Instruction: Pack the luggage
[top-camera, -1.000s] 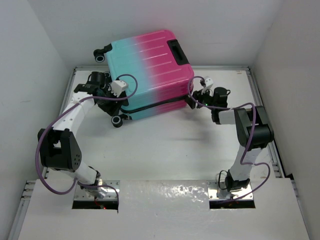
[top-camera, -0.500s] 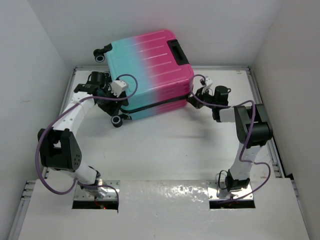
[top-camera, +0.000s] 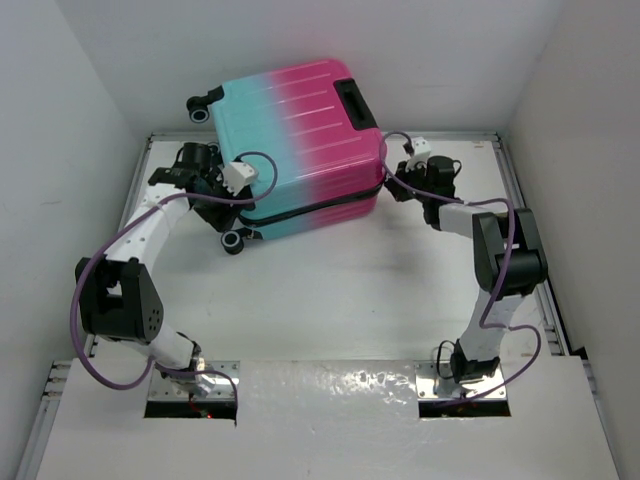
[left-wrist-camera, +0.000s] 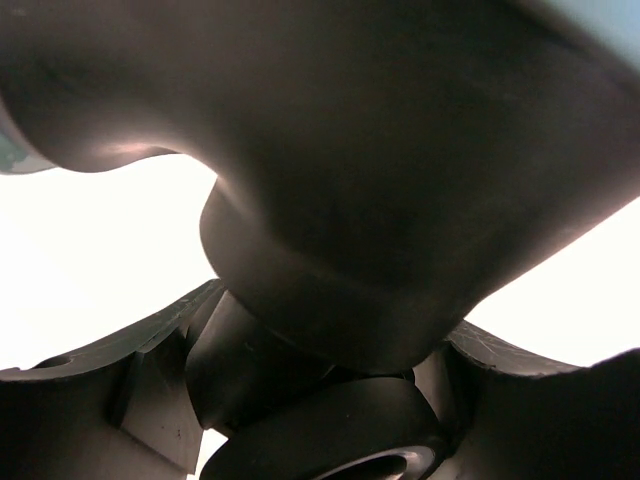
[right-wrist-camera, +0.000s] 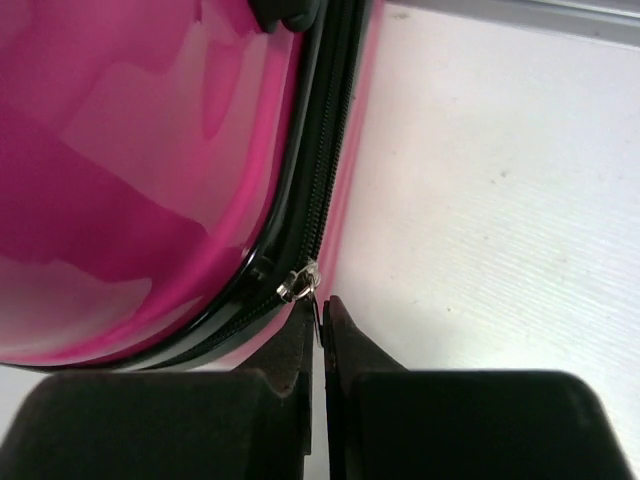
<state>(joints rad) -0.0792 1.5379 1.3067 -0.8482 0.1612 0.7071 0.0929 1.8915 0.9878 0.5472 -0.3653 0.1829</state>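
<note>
The luggage (top-camera: 295, 140), a closed ribbed hard shell fading from pink to turquoise, lies tilted at the back of the table. My left gripper (top-camera: 215, 185) is at its turquoise left corner. The left wrist view shows the gripper (left-wrist-camera: 320, 400) closed around a black caster wheel (left-wrist-camera: 340, 430) under its dark housing (left-wrist-camera: 400, 200). My right gripper (top-camera: 393, 183) is at the pink right corner. In the right wrist view its jaws (right-wrist-camera: 320, 315) are pinched on the thin metal zipper pull hanging from the slider (right-wrist-camera: 298, 283) on the black zip beside the pink shell (right-wrist-camera: 130, 170).
White walls close in on the left, back and right. A metal rail (top-camera: 470, 135) runs along the table's far edge. Another wheel (top-camera: 235, 241) sticks out at the luggage's front left, and one more wheel (top-camera: 200, 112) at the back left. A black handle (top-camera: 355, 103) sits on top.
My right gripper has closed on the zipper pull and shifted a little up and back along the pink corner. The left arm and the luggage have stayed put.
</note>
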